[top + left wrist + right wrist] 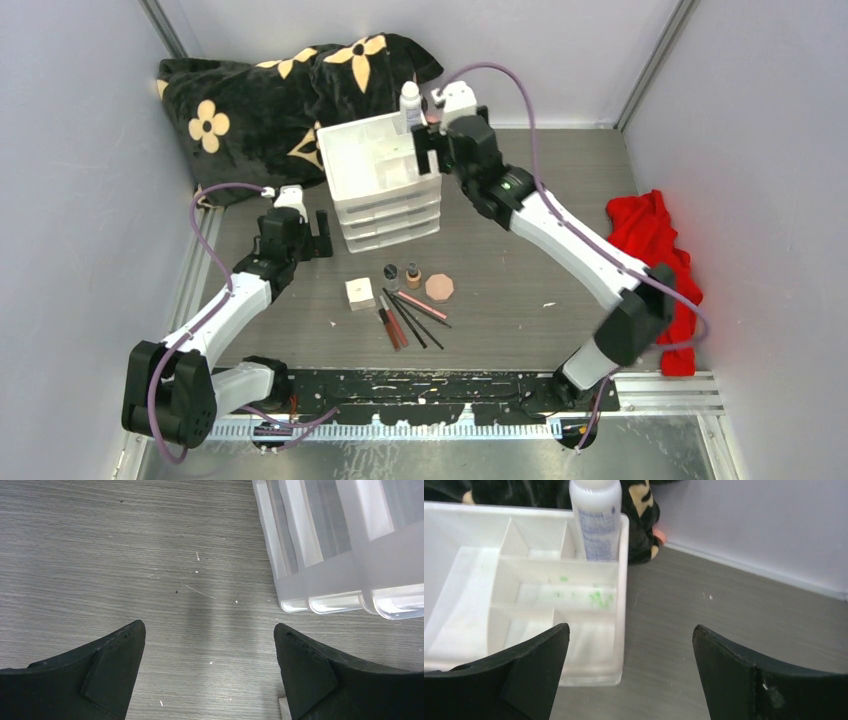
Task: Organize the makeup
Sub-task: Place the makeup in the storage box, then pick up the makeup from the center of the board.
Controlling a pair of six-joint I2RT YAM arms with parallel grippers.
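Standing upright in the corner compartment at 1 o'clock of the organiser tray, the white bottle (410, 103) (595, 517) carries a label of faint blue print that cannot be read. No brand can be made out on any other item. Green smears are seen on the floor of the tray compartments atop the white drawer unit (380, 190) (622, 585) (345, 550).

The right gripper (432, 152) (630, 630) is held released, its jaws spread wide with nothing between them, just at 4 o'clock of the bottle and apart from it. The left gripper (322, 232) (210, 630) is likewise released and empty, above bare table at 9 o'clock of the drawer unit.

The remaining makeup is grouped on the table at 6 o'clock of the unit: a white square box (360, 293), a tan dark-capped bottle (412, 275), a pink octagonal compact (440, 288), and, just at 6 o'clock of these, red and pink tubes (391, 327) laid beside thin black pencils (424, 325).

The table (520, 290) is surfaced in grey wood-grain, flecked with small white crumbs. Pale lilac-grey walls enclose it on three sides. A black cushion (260, 100) patterned with tan flowers is placed at 11 o'clock, and a red cloth (650, 235) lies at 3 o'clock.
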